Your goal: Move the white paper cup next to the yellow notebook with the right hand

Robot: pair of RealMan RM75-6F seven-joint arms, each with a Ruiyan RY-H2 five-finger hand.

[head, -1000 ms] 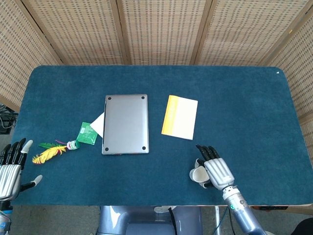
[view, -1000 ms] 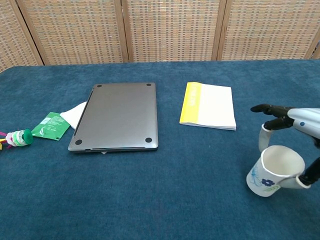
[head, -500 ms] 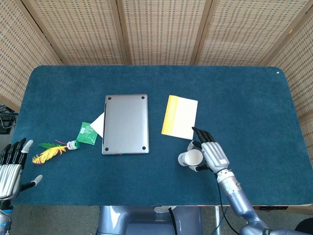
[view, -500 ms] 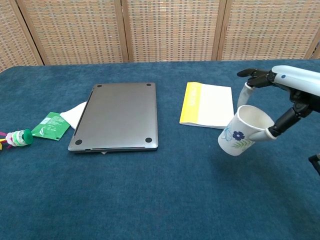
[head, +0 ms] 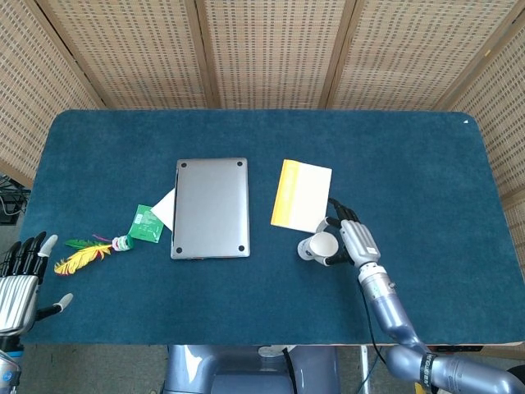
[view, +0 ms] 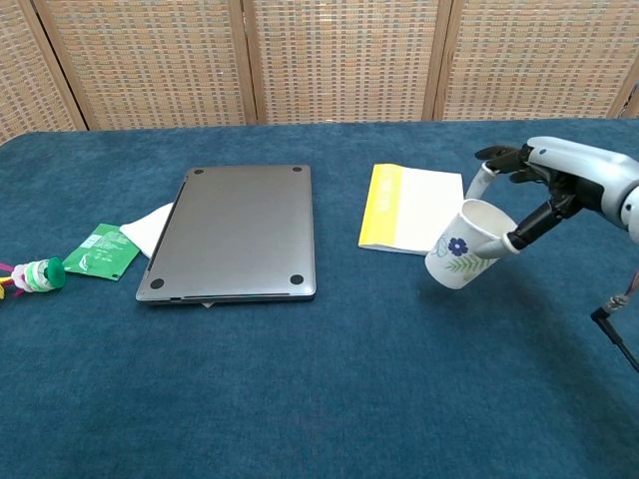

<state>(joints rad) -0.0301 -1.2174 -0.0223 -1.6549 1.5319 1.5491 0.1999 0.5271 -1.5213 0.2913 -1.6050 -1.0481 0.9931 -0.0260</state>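
Note:
My right hand holds the white paper cup, which has a blue flower on its side. The cup is tilted with its mouth toward the hand, and sits just off the near right corner of the yellow notebook. Whether the cup's base touches the cloth I cannot tell. The notebook lies flat near the middle of the blue table, yellow strip on its left side. My left hand hovers with fingers spread at the table's near left corner, holding nothing.
A closed grey laptop lies left of the notebook, with white paper and a green card beside it. A yellow feather toy lies further left. Wicker screens stand behind the table.
My right hand has carried the cup from the near table edge up and leftward to the notebook's near right corner, and lowered it over the last half second. The left hand stayed put.

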